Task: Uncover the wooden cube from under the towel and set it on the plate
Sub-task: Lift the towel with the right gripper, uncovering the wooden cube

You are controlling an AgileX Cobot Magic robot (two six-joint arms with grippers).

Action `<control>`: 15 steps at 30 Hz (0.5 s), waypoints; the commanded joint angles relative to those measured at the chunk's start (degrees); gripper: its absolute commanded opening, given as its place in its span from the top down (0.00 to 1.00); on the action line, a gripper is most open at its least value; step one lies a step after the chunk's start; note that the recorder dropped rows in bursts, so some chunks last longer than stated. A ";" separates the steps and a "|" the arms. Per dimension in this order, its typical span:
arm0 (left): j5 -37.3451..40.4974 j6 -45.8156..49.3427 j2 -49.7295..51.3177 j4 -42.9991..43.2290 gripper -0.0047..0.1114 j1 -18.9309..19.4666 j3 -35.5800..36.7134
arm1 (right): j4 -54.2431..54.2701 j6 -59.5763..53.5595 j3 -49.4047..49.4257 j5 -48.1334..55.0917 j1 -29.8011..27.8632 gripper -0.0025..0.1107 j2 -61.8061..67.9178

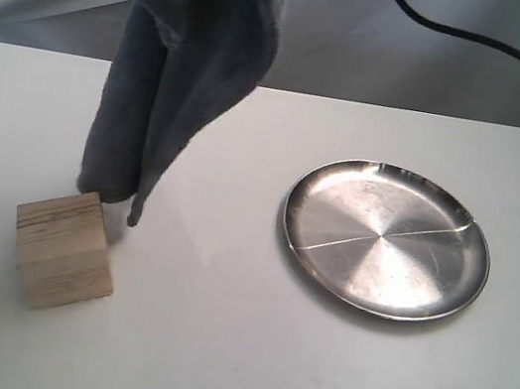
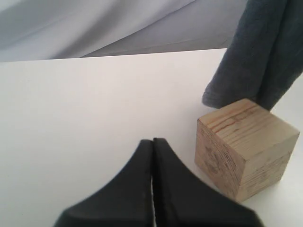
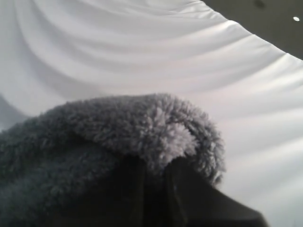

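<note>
Item 1, towel (image 1: 176,69): dark grey and fluffy. My right pincer (image 3: 155,170) is gripping it, jaws closed on a fold. It is hanging in long folds above the left part of the table (image 1: 231,361), its lowest end dangling just behind the cube; I cannot tell whether they are touching.

Item 2, wooden cube (image 1: 64,249): pale, with visible grain. It is sitting uncovered and upright toward the table's left side, nearer the front edge than the far edge.

Item 3, plate (image 1: 385,239): shiny metal. It is lying flat on the right half of the table, well apart from the cube.

Item 4, my left pincer (image 2: 152,142): it is hovering beside the cube with jaws pressed together, holding nothing.
</note>
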 commanded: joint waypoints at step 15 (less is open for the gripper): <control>-0.68 -0.28 -0.21 -0.14 0.96 -0.12 0.27 | 3.94 -3.46 0.04 1.94 -3.90 0.98 -0.85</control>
